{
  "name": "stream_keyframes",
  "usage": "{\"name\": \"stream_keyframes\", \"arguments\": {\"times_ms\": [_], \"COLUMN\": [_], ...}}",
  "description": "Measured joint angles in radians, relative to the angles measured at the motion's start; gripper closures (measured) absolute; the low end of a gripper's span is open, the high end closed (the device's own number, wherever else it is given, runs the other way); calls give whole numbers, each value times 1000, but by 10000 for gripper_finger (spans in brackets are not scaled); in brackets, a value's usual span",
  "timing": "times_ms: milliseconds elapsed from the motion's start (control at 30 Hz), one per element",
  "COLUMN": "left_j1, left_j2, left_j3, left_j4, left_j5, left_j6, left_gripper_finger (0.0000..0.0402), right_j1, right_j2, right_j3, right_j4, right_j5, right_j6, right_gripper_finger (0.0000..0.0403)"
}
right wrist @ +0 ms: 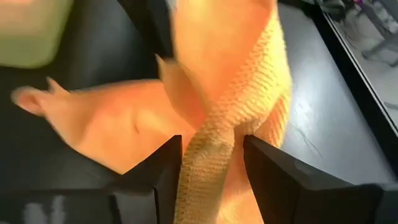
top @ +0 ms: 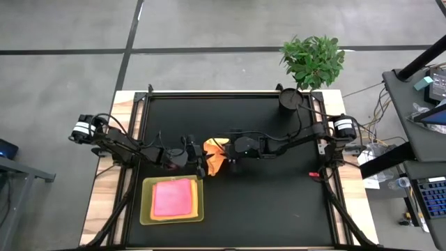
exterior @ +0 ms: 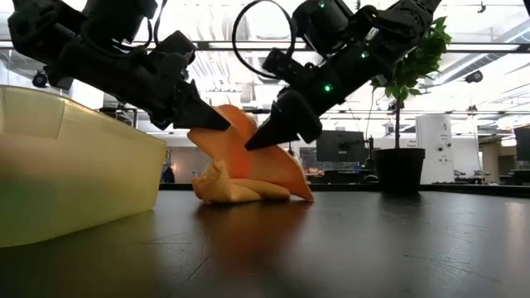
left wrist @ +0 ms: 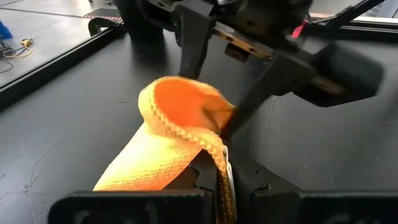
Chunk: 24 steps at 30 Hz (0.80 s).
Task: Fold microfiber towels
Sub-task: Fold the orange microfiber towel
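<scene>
An orange microfiber towel (top: 214,155) is bunched up at the table's middle, raised into a hump between my two grippers. Its lower folds (exterior: 240,192) lie on the black table top. My left gripper (top: 200,166) comes from the left and is shut on the towel. My right gripper (top: 224,159) comes from the right and has a bunched band of the same towel between its fingers. A pink towel (top: 173,197) lies flat in the translucent lime-green tray (top: 146,202) near the front left. My left gripper pinches the towel's stitched edge (left wrist: 219,155) between its two fingers, slanting down from the table's left. The cloth rises from the fingers into a hump, and the rest sags to the table. My right gripper has a rolled-up band of the towel (right wrist: 208,146) between its two fingers, and the band fills the gap. The fingers slant down from the table's right and lie across the band. That part is lifted, while the lower folds rest on the table.
The tray (exterior: 74,165) stands close to the left arm, toward the near edge. A potted plant (top: 313,59) and a dark pot (top: 290,97) stand at the far right corner. Bare black table top lies at the right and near sides.
</scene>
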Motion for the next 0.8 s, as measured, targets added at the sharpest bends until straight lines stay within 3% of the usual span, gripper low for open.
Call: {"name": "stream_keyframes", "arguments": {"times_ms": [233,467,700,800], "left_j1": [1,1,1,1], "left_j2": [0,-16,-108,-177], "left_j3": [0,0,0,9], "left_j4": [0,0,-40,-105], "left_j5": [0,0,23,56], "left_j6": [1,7,30,34], "left_gripper_finger": [402,402,402,402], "right_j1": [-24,-29,-28,-28], "right_j2": [0,-5,-41,-73], "right_j3": [0,0,7,8], "right_j4": [-76,-149,-229,-246], "right_j5": [102,209,276,294], "right_j6": [14,1,-40,-75], "right_gripper_finger": [263,315,382,392]}}
